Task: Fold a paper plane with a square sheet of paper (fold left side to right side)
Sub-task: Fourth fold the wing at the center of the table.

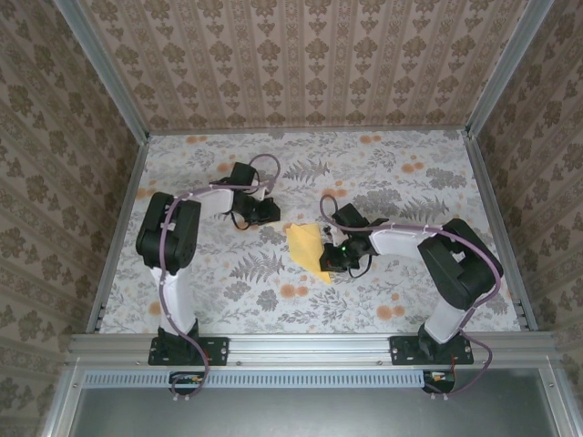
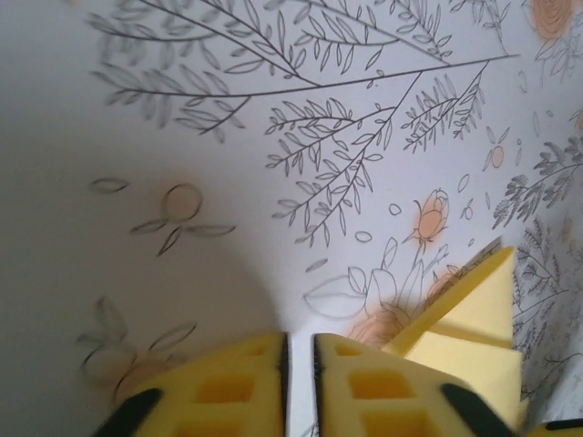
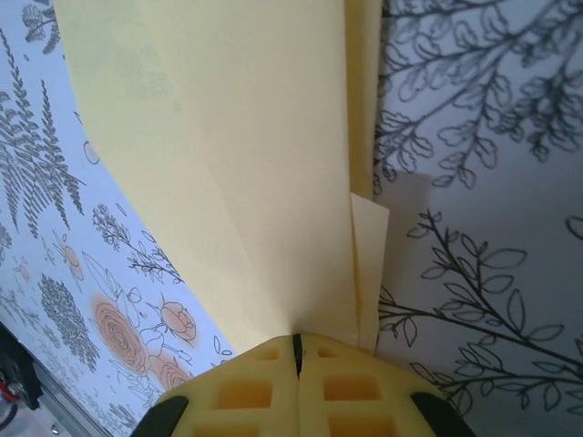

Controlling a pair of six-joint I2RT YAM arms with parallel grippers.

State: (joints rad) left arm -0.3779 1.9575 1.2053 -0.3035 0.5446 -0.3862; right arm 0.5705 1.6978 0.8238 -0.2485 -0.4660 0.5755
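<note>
So the yellow paper (image 1: 307,246) sits pretty much dead centre of the floral cloth (image 1: 410,300), folded into a pointy shape with the tip aimed at the cloth's near edge. From the top camera the right gripper (image 1: 328,261) is at the paper's right side, just right of the cloth's centre, but from up there I honestly can't tell if it's gripping. The right wrist cam settles it: both yellow fingers are pressed together with the paper's layered edge running to the right of the seam, so it's on top of the paper, not clamped on it. That cam also shows the overlapping flaps, which just look like a blob from above. The left gripper (image 1: 270,212) is over the cloth a bit left of centre toward the far side, apart from the paper. Its wrist cam shows the fingers a sliver apart with cloth print in the gap, and a corner of the paper off to the right.
</note>
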